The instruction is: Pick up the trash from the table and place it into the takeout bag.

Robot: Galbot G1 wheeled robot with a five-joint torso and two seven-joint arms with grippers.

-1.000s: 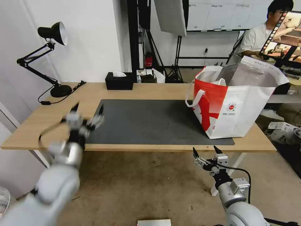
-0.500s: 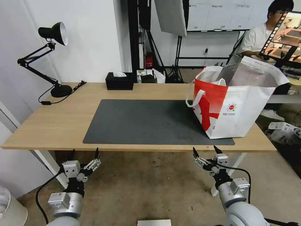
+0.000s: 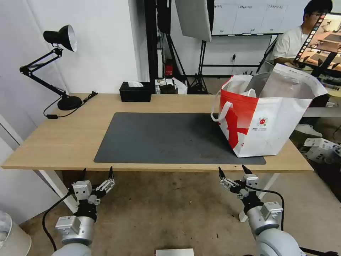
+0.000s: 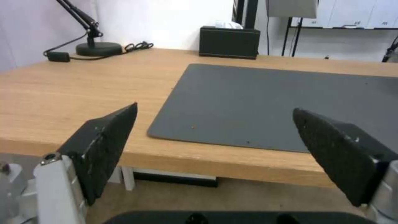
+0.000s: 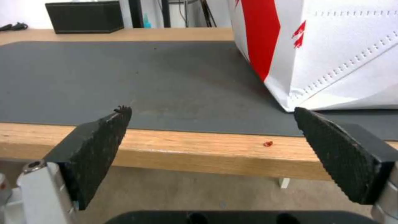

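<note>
Head view: compared with earlier the left tool has moved down; the left tool [image 3: 96, 173] and right tool [image 3: 232, 170] hang below the front edge of the light-wood bench [image 3: 64, 138], both spread and empty, while the boxy white takeout bag [image 3: 264, 113] with red panel, foil lining and small red round logo stands on the right end of the dark grey mat [image 3: 167, 137]. Left wrist view: textured black fingers [image 4: 105, 146] frame the mat's near corner, the black tissue box [image 4: 229, 42] and the lamp base [image 4: 99, 49]. Right wrist view: a small red scrap [image 5: 268, 143] lies on the bench edge just beside the mat, near the bag's corner.
</note>
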